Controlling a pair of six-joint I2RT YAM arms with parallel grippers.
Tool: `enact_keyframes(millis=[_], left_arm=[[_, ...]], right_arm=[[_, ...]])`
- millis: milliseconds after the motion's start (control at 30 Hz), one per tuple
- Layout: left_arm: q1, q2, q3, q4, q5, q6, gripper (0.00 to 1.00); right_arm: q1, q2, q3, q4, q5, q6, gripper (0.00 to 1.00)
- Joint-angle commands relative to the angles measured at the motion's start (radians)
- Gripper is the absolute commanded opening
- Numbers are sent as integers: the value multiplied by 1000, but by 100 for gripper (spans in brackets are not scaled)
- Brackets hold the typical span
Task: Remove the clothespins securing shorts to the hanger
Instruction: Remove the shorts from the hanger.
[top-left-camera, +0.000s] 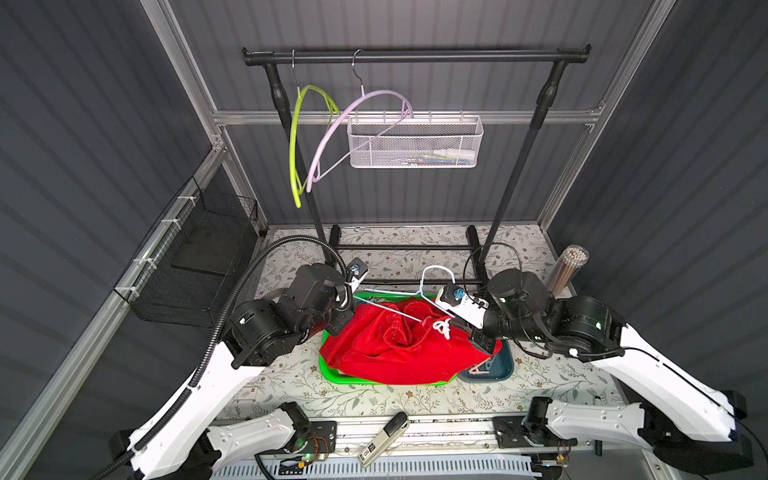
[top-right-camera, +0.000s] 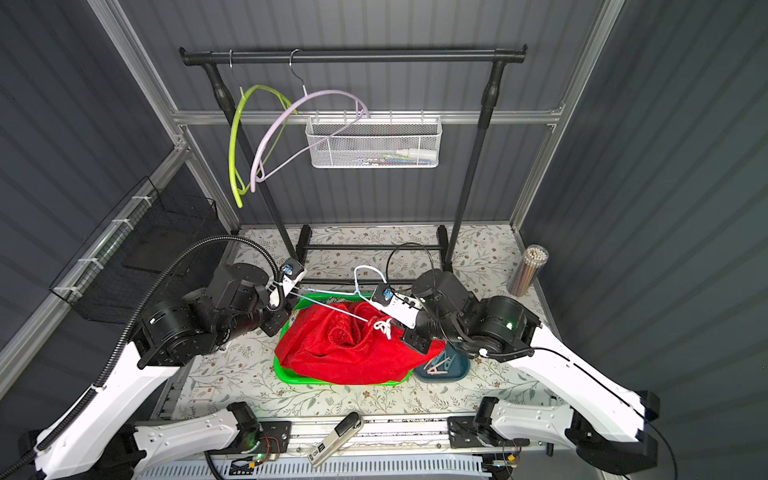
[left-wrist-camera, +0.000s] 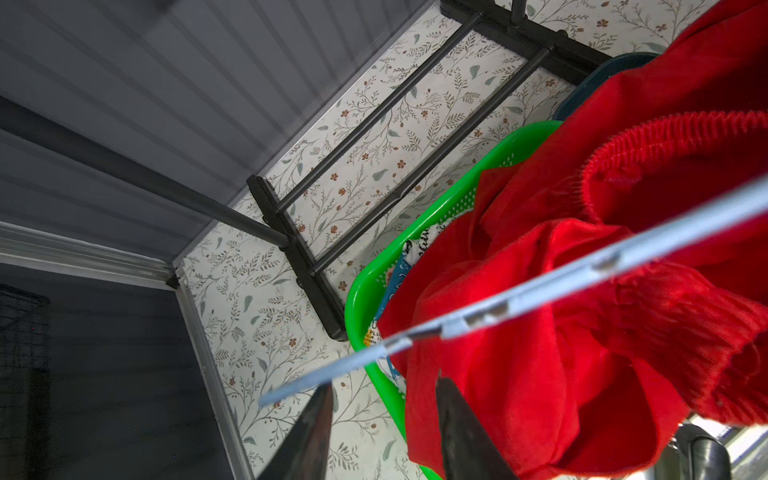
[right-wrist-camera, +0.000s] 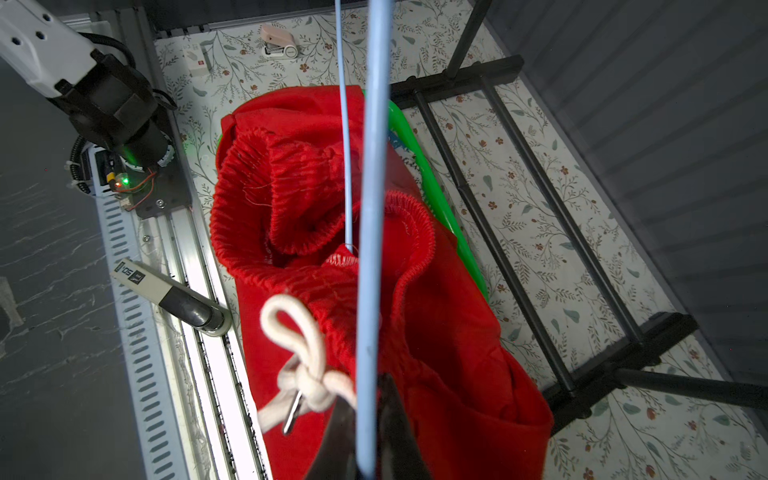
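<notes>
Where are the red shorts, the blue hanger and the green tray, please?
red shorts (top-left-camera: 386, 357): in a top view, near fabric.
blue hanger (right-wrist-camera: 373, 208): right wrist view, thick bar.
green tray (left-wrist-camera: 355, 307): left wrist view, rim.

Top views look down from high; wrist cameras closely share shorts (left-wrist-camera: 519, 374).

hanger (top-left-camera: 386, 308) crossing above shorts (top-left-camera: 395, 353), rack base (top-left-camera: 403, 248) close behind

Floral-patterned desk (top-left-camera: 386, 399), green basket (top-left-camera: 330, 372) at centre, dark teal tray (top-left-camera: 505, 361) just right of it, black rack base (top-left-camera: 401, 248) above them, clear tube of sticks (top-left-camera: 567, 270) far right.
</notes>
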Motion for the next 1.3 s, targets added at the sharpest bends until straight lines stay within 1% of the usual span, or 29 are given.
enact_keyframes(millis=[0,200,367,433,500,567,700,767,900,933,1033,1133,1267], left_arm=[[-3,6,30,14,9,81,43],[-4,-14,33,5,126,138,44],[-3,25,-5,1,174,183,43],[-3,49,-18,9,208,191,38],[-3,79,-12,6,248,197,36],[-4,95,-12,18,254,207,32],[-1,61,-27,65,276,243,20],[1,25,-43,93,276,267,14],[1,-48,-99,143,230,290,1],[2,-61,-113,145,219,291,0],[1,-96,-130,144,188,284,0],[2,-127,-136,134,163,279,0],[1,-160,-134,115,130,264,0]], right_arm=[[-10,45,35,-28,-45,12,0],[-17,88,64,-46,-80,0,0],[-18,92,78,-49,-97,-8,0],[-17,88,79,-48,-106,-13,0],[-17,88,75,-44,-124,-19,0],[-17,93,75,-45,-151,-25,0],[-23,97,66,-37,-178,-36,0],[-42,90,53,-18,-221,-37,0],[-97,71,27,60,-332,-19,0],[-106,65,21,84,-372,-15,0],[-122,64,6,158,-414,-2,0],[-136,76,-9,228,-456,19,6],[-165,71,-62,355,-514,75,7]])
